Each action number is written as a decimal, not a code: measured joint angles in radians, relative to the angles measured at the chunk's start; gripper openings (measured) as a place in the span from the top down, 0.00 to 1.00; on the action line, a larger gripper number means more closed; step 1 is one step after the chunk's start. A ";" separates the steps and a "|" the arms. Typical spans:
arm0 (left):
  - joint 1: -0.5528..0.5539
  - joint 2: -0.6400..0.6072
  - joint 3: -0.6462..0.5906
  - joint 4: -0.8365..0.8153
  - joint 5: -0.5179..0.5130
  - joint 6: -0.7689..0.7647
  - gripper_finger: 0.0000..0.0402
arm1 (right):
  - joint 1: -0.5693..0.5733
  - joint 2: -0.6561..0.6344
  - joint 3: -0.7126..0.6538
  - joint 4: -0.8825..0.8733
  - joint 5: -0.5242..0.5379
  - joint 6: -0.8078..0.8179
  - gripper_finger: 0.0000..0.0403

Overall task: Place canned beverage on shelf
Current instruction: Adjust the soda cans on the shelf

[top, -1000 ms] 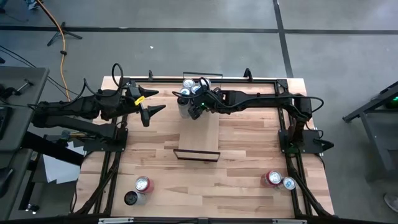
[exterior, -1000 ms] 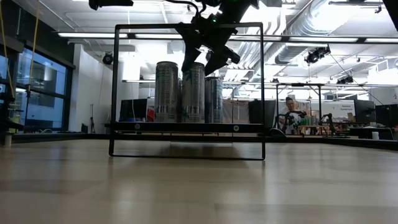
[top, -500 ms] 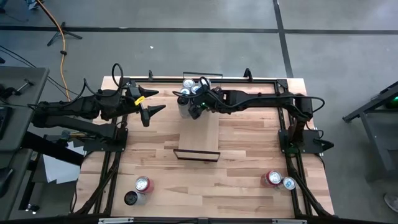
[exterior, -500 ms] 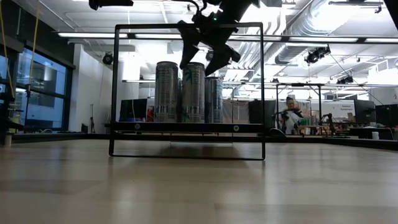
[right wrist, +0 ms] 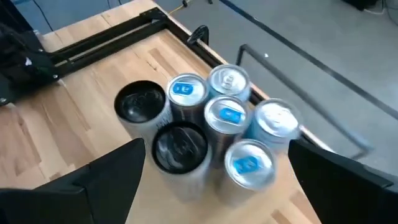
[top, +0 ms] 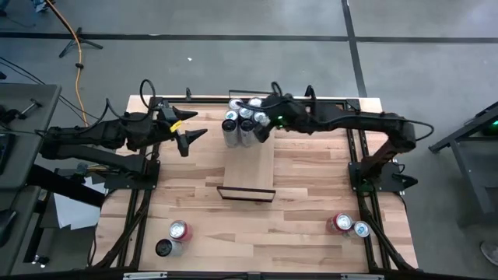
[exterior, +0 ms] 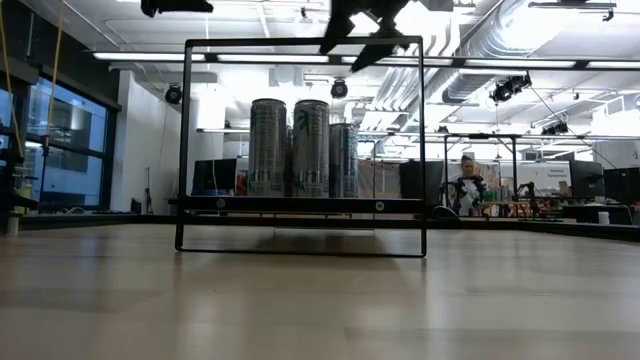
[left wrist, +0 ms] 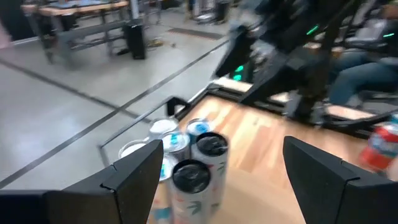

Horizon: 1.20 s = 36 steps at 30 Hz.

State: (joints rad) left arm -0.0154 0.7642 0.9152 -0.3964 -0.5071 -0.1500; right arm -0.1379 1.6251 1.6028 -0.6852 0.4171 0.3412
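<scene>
While cans (top: 243, 124) crowd the shelf (top: 249, 167) — right hand (exterior: 363, 32) spread above, left hand (top: 189, 138) agape, butcher-block table (top: 311, 202).

A grey concrete floor (top: 233, 62) spreads around the butcher-block table (top: 311, 194), crossed by dark seams. In the upper left of the overhead view an orange cable (top: 68, 31) snakes over it. A grey bench (top: 19, 109) stands at the left edge. Looking level across the table, the ceiling carries long strip lights (exterior: 150, 56) and silver ducts (exterior: 500, 40) in the upper right. Tall windows (exterior: 60, 140) fill the left edge, next to a white wall (exterior: 150, 150). At middle right a person (exterior: 466, 185) sits among workbenches (exterior: 540, 205).
</scene>
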 joint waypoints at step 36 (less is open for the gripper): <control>0.247 0.334 -0.646 0.823 0.102 -0.269 1.00 | 0.427 -0.187 -0.302 -0.516 0.043 0.488 0.94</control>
State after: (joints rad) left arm 0.2316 1.0987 0.2691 0.4269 -0.4053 -0.4188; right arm 0.2893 1.4380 1.3010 -1.2010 0.4601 0.8295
